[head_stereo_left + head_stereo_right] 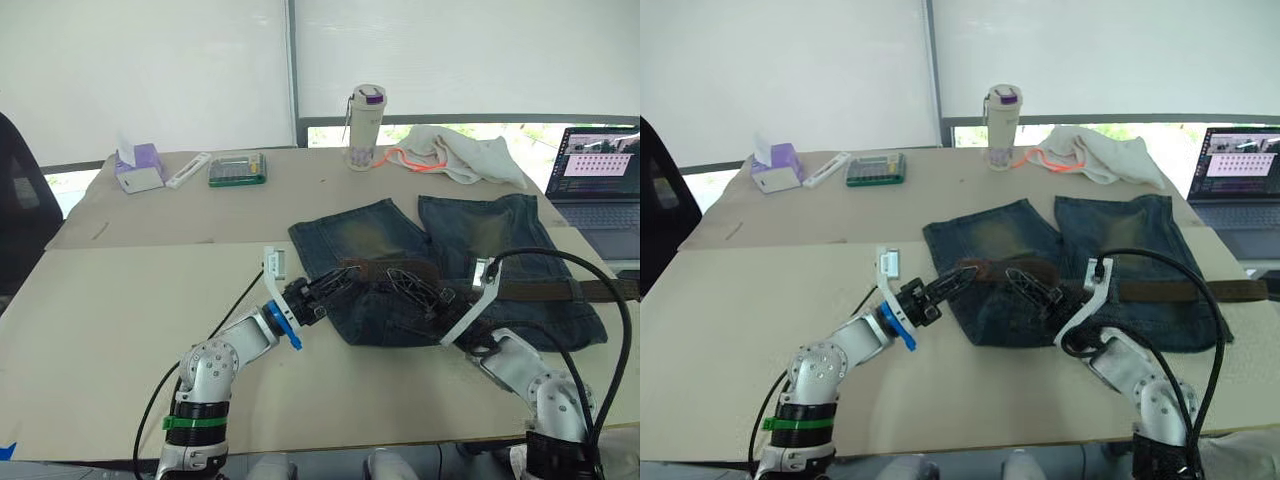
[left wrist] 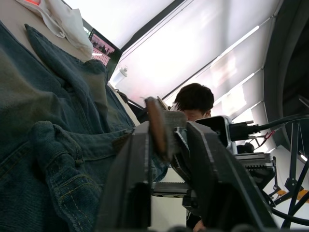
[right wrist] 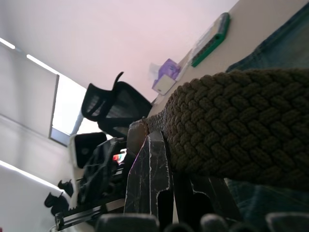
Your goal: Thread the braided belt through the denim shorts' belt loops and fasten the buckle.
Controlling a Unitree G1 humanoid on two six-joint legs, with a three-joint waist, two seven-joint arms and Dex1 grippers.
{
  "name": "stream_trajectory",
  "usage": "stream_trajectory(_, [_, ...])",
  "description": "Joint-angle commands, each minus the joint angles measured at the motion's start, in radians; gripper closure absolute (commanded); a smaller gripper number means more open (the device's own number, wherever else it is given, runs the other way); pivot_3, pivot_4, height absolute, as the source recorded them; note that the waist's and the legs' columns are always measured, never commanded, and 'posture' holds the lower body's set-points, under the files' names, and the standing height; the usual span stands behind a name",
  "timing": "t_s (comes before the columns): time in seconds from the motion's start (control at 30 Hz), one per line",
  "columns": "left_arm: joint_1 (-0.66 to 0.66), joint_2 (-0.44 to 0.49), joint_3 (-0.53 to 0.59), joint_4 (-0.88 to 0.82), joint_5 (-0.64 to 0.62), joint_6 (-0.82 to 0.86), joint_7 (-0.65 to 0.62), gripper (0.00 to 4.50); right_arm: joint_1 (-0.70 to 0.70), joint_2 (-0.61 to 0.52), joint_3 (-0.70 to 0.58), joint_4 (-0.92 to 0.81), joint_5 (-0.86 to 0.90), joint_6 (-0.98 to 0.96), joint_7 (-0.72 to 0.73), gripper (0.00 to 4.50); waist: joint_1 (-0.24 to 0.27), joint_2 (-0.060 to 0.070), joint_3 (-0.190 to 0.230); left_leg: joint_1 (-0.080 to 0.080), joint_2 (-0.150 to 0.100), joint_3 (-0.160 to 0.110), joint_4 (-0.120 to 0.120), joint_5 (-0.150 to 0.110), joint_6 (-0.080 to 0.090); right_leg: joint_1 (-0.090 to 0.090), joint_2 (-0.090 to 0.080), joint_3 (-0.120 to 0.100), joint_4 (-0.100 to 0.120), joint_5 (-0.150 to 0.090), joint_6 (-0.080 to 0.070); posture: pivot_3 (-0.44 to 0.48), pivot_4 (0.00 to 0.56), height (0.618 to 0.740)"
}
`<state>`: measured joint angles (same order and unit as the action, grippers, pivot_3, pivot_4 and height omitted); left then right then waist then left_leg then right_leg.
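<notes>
The left gripper [image 1: 332, 291] is letting go of the braided belt's tip at the waistband of the denim shorts [image 1: 390, 240]; the right gripper [image 1: 420, 290] clamps the strap mid-waist, steadying it.

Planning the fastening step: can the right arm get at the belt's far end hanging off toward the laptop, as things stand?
Probably not right away. The right gripper is shut on the braided belt at the denim shorts' waist. The way along the strap toward the laptop looks free once it lets go.
</notes>
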<state>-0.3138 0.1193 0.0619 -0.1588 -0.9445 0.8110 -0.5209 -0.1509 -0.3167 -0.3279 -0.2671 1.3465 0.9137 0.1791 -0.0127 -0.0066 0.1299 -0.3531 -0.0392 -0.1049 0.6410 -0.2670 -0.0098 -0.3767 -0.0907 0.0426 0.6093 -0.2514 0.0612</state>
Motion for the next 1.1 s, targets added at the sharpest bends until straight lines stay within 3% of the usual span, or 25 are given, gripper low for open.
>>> stream_trajectory(0.03, [0.014, 0.098, -0.049, -0.003, 0.149, -0.094, -0.069, 1.35, -0.020, -0.040, -0.034, 0.040, -0.040, -0.015, -0.083, 4.50, -0.001, 0.000, 0.000, 0.000, 0.000, 0.000, 0.000, 0.000, 0.000, 0.000, 0.000, 0.000, 0.000, 0.000, 0.000, 0.000, 0.150, 0.740])
stream_trajectory(0.17, [0.027, 0.193, -0.088, -0.002, 0.253, -0.170, -0.143, 0.03, -0.027, -0.057, -0.054, 0.068, -0.032, 0.003, -0.152, 4.50, 0.000, 0.000, 0.000, -0.001, 0.000, 0.001, -0.002, 0.000, 0.000, -0.002, 0.000, 0.001, 0.000, 0.000, -0.001, 0.000, 0.150, 0.740])
stream_trajectory(0.33, [0.038, 0.244, -0.120, -0.017, 0.329, -0.252, -0.212, 0.03, -0.038, -0.078, -0.090, 0.095, -0.045, -0.015, -0.185, 4.50, 0.003, 0.000, 0.000, -0.001, 0.000, 0.001, -0.002, 0.000, 0.000, -0.002, -0.001, 0.001, 0.000, 0.000, -0.001, 0.000, 0.150, 0.740])
stream_trajectory(0.77, [0.027, 0.255, -0.143, -0.035, 0.386, -0.316, -0.280, 0.03, -0.037, -0.171, -0.119, 0.118, 0.008, 0.071, -0.198, 4.50, -0.001, 0.000, 0.000, -0.001, 0.001, 0.001, -0.002, 0.000, 0.000, -0.002, 0.000, 0.001, 0.001, 0.000, -0.001, 0.000, 0.150, 0.740])
stream_trajectory(1.1, [0.010, 0.250, -0.140, -0.032, 0.401, -0.307, -0.284, 0.03, -0.123, -0.058, -0.076, 0.214, 0.110, 0.109, -0.294, 4.50, -0.003, 0.000, 0.000, -0.001, 0.002, 0.001, -0.002, 0.000, 0.000, -0.003, 0.001, 0.002, 0.001, 0.000, -0.001, 0.000, 0.150, 0.740])
